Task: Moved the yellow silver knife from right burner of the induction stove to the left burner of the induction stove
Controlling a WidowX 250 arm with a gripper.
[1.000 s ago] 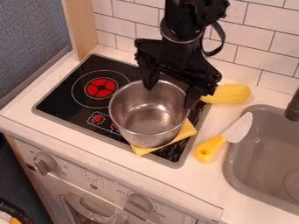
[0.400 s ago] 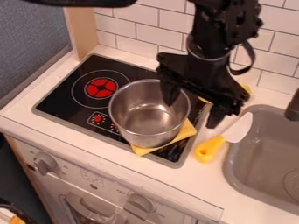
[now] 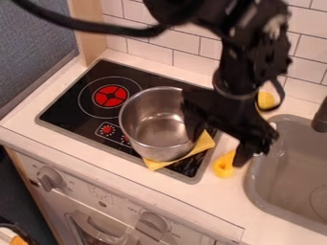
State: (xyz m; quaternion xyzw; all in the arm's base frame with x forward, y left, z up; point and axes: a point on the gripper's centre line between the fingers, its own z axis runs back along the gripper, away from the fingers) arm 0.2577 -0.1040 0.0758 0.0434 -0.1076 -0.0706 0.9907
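My gripper (image 3: 218,142) hangs open over the stove's right edge, fingers wide apart. One finger is in front of the pot's right side, the other at the knife's handle; whether either touches is unclear. The knife's yellow handle (image 3: 223,166) lies on the counter between stove and sink, its silver-white blade mostly hidden behind the gripper. The black induction stove (image 3: 70,103) has its left burner (image 3: 110,96) showing red, with nothing on it. A steel pot (image 3: 153,127) stands over the right burner area, partly on a yellow cloth (image 3: 203,144).
A grey sink (image 3: 290,158) with a dark faucet (image 3: 320,117) is at the right. Behind the arm, part of a yellow corn-like object (image 3: 266,100) shows near the tiled wall. The counter's front edge runs below the stove.
The gripper has moved right and toward the front, from over the pot to beside the knife, now covering much of the blade. Pot and cloth have stayed put.
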